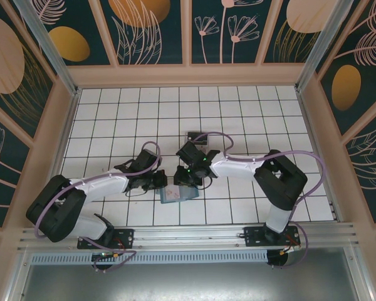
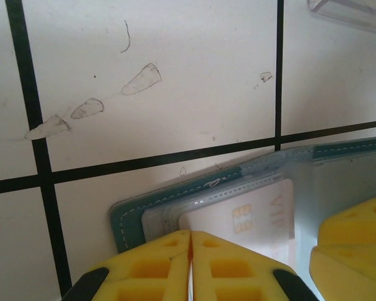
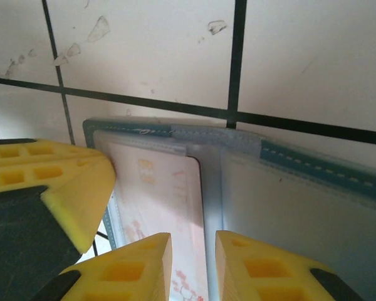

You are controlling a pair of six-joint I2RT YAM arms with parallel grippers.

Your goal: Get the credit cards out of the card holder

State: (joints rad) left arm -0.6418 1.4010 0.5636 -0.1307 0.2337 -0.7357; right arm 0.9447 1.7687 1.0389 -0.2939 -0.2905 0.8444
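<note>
Clear tray (image 1: 193, 135) sits on white tiled table (image 1: 113, 106).

left claw (image 2: 191, 243): nearly closed | right claw (image 3: 193, 243): slightly parted | both pointing down, close together

Two arms were counted, the left arm (image 1: 94, 188) and the right arm (image 1: 250, 168). They carried two grippers, the left gripper (image 2: 190, 241) and the right gripper (image 3: 193, 251), each with two yellow fingers (image 2: 150, 269). There was one holder (image 2: 122, 219), and one pale card (image 2: 238, 219) showed in it. There was one clear tray (image 2: 351, 11). Whether more cards lay there could not be told.
</note>
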